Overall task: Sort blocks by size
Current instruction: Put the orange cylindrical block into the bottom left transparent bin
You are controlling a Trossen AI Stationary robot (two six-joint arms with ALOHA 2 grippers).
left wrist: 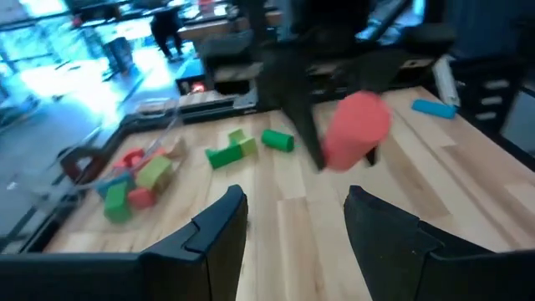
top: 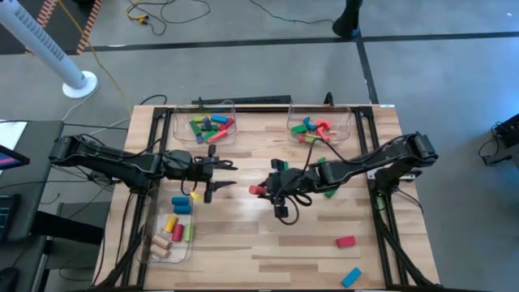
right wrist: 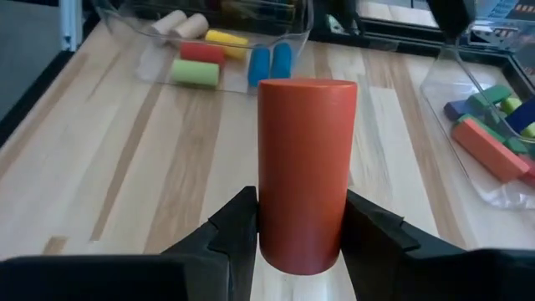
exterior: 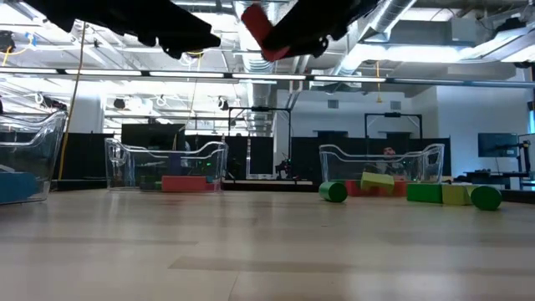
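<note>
The red cylinder (right wrist: pixel 306 171) sticks forward out of the right gripper (top: pixel 268 191), its long axis in line with the fingers, which pinch its lower end from both sides. It hangs above the middle of the table (top: pixel 268 243), between the two grippers. The left gripper (top: pixel 217 176) faces it from near by, fingers spread and holding nothing. Three clear bins (top: pixel 203 122) stand on the table. Two loose blocks lie near the front edge: one red block (top: pixel 345 241) and one blue block (top: pixel 350 276).

right end effector (right wrist: pixel 301 230) clamps red cylinder (right wrist: pixel 306 171) above table (right wrist: pixel 125 184)
</note>
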